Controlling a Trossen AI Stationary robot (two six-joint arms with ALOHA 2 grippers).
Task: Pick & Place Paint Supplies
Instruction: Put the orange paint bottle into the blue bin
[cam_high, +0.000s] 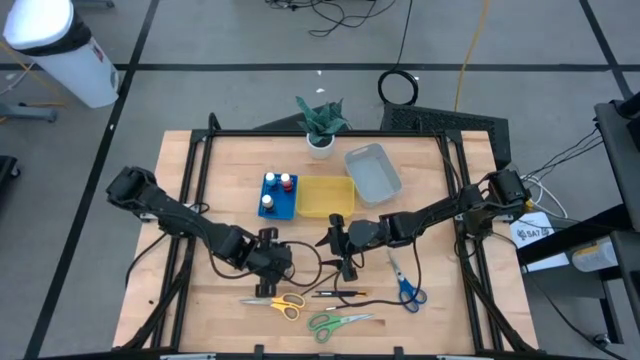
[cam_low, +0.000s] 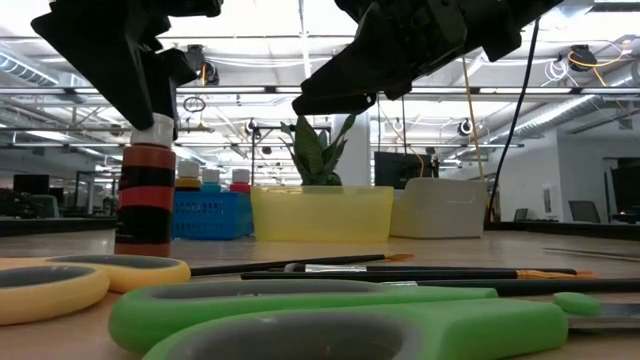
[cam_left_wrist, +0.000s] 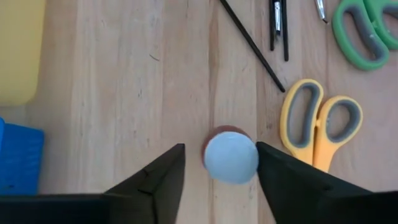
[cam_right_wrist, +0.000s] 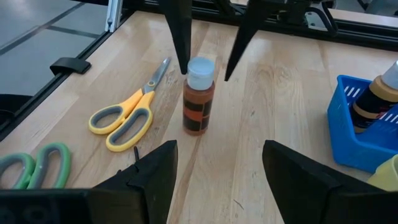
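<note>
Glossy green scissors (cam_low: 330, 320), cylindrical white-capped paint bottle (cam_low: 146, 190), wood-grain table (cam_left_wrist: 124, 93)

We assess this as a robotics lab or test bay in a large open industrial/office hall, not a home. Evidence: a butcher-block table (cam_high: 320, 300) boxed in a black metal frame (cam_high: 452, 170) w/ two arms mounted on it, loose cables (cam_high: 340, 15) trailing over a grey floor marked w/ dark tape lines (cam_high: 150, 35). Low view shows exposed ceiling trusses (cam_low: 560, 95), strip lighting, and desks w/ monitors (cam_low: 30, 185) further back.
</note>
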